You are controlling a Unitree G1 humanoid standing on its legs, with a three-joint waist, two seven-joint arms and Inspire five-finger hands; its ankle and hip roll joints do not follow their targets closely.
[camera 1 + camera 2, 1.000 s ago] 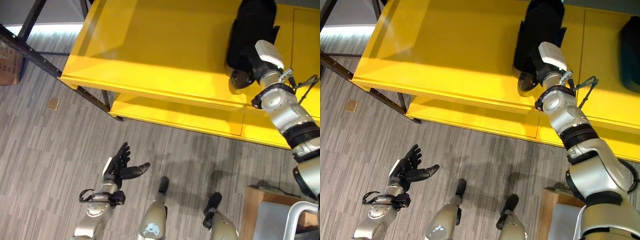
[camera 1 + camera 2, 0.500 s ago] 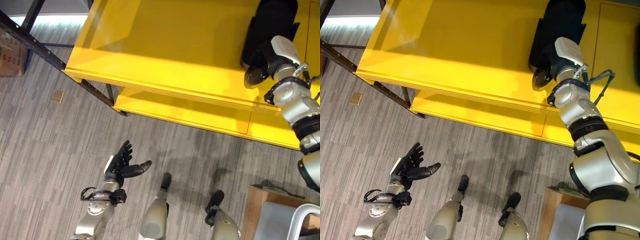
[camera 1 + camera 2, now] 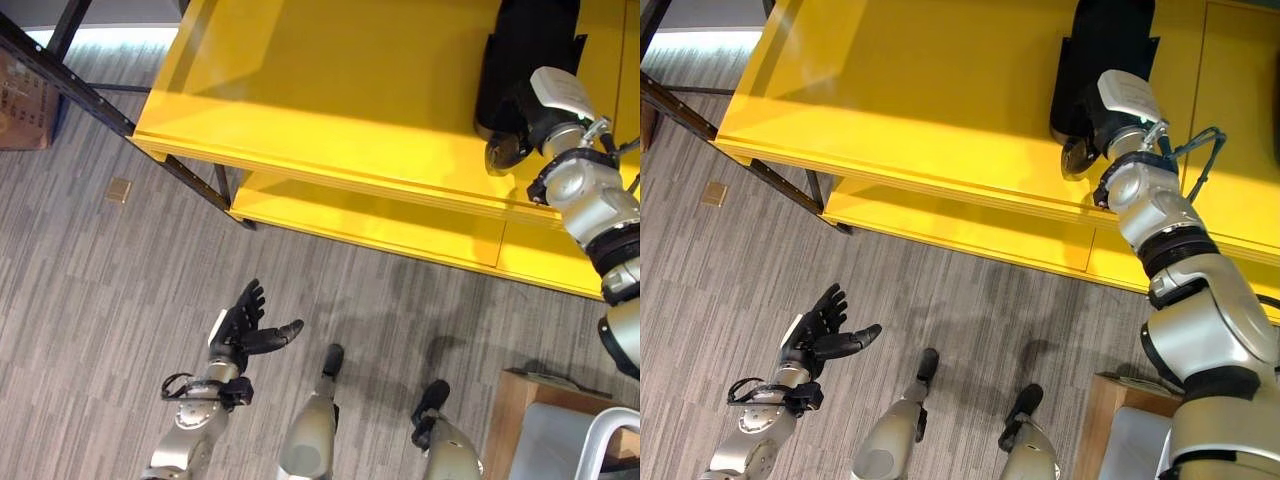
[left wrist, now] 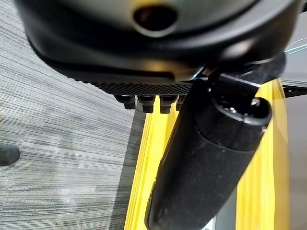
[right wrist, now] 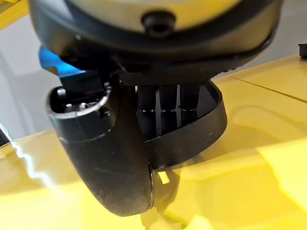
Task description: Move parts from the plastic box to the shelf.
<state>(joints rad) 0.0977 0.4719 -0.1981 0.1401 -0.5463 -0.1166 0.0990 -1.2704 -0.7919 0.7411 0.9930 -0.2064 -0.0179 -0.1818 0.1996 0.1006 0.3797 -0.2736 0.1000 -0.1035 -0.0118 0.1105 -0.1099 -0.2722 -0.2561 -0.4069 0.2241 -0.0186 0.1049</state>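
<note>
Resting on the yellow shelf (image 3: 330, 90), the black part (image 3: 525, 50) sits with your right hand (image 3: 520, 125) curled round its near end. Your left hand (image 3: 240, 325) hangs spread above the floor (image 3: 90, 300).

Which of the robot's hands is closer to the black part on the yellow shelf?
The right hand: it is on the black part atop the yellow shelf, fingers curled on it. The left hand hangs open low over the floor, far from it.
</note>
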